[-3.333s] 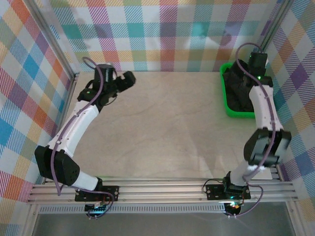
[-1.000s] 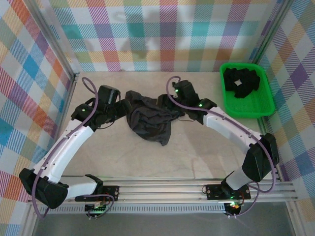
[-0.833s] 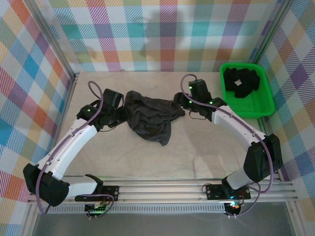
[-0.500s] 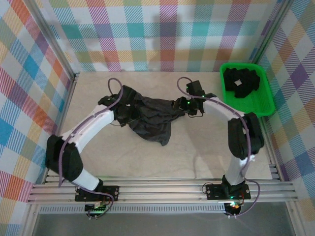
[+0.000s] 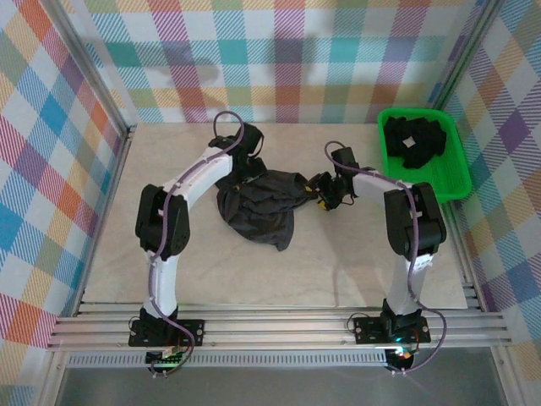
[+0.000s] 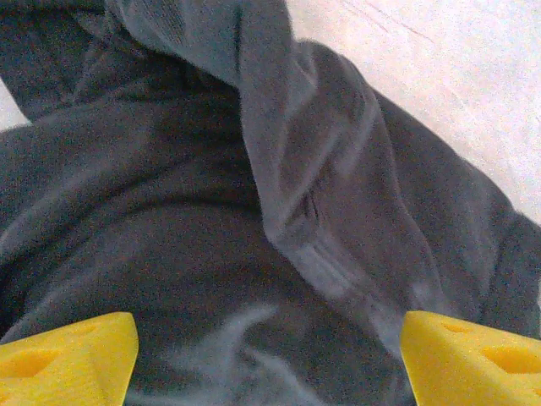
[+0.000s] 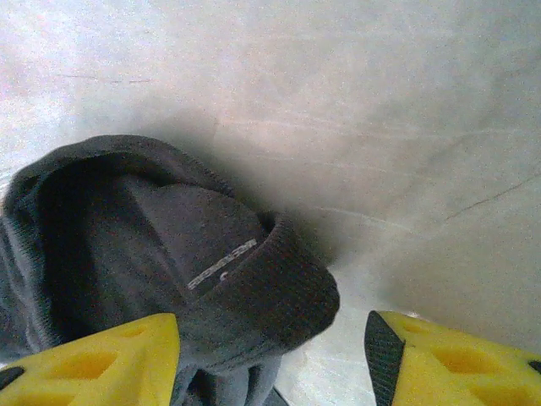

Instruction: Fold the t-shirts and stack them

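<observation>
Movement on both sides in the last second, and we take it from the left. Our left gripper (image 6: 269,338) has swung in over the upper left edge of the shirt (image 5: 258,207), the arm now lowered where a moment ago it was held higher above the table (image 5: 338,262). From the wrist we see its yellow fingertips (image 6: 68,359) spread wide, dark cloth and a ridge of seam lying between them, nothing pinched: released.

In the middle, the shirt sits as a crumpled heap with a flap trailing toward us. Its outline is much the same as half a second ago, so the pull between the arms has not spread it flat.

On to the right: our right gripper (image 7: 270,338) hangs at the shirt's right tip, fingers (image 7: 93,368) apart too, a rolled hem with a pale stitched line bulging between them and bare table beyond. Let go as well.

Further right, the green bin (image 5: 435,178) holds the other shirts (image 5: 412,139) in a dark pile, one small white tag (image 5: 408,144) showing. Three seconds back that arm was down in there and the table was bare.

So we judge one shirt is out, no fold made yet, and both grippers look to be hunting fresh holds on the edges to open it out. Stack not begun.
</observation>
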